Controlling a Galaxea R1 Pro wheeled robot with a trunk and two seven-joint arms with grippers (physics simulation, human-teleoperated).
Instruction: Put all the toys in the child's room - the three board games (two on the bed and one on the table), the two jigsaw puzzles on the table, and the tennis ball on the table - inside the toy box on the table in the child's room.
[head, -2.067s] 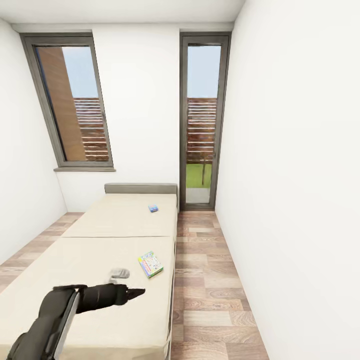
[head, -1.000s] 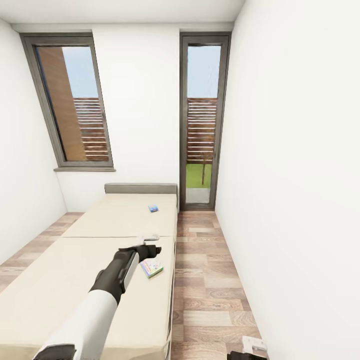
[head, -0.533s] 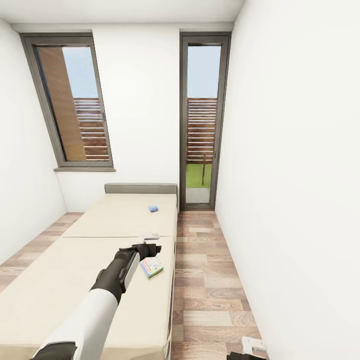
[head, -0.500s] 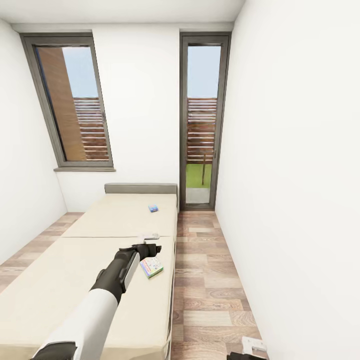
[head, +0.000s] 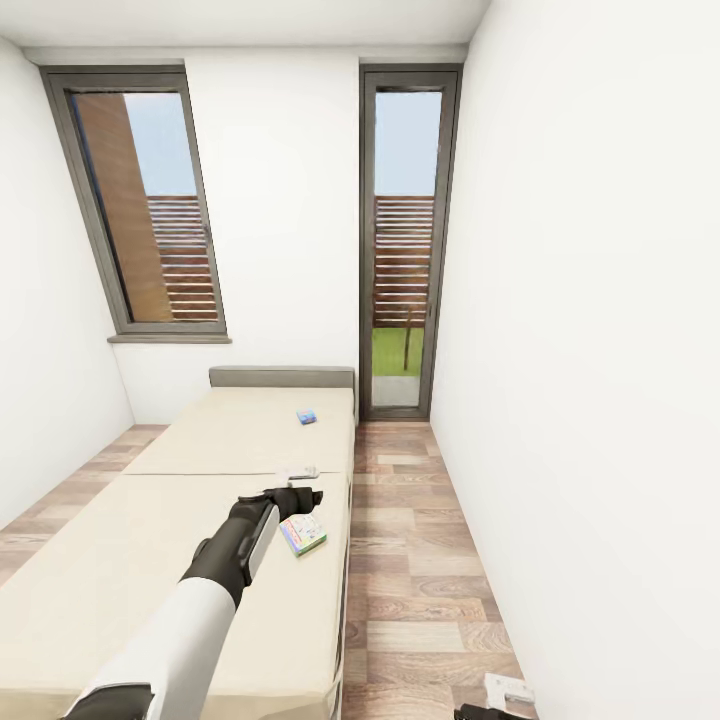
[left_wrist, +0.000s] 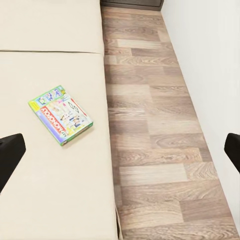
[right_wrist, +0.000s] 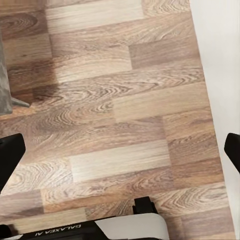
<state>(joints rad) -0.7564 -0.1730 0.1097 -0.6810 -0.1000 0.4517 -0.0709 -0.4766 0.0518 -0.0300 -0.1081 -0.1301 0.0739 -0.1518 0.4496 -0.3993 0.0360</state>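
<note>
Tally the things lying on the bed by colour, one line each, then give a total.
Yellow-green printed board game: 1
Small blue thing, too far to identify: 1
Total on the bed: 2

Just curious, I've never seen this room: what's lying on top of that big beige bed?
On the bed lie a colourful board game near its floor-side edge and a small blue item further back. The left arm hides part of the top.

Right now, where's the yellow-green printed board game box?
The yellow-green printed board game box lies flat on the cream bed, near its right edge by the wood-plank floor, just beyond the left gripper.
</note>
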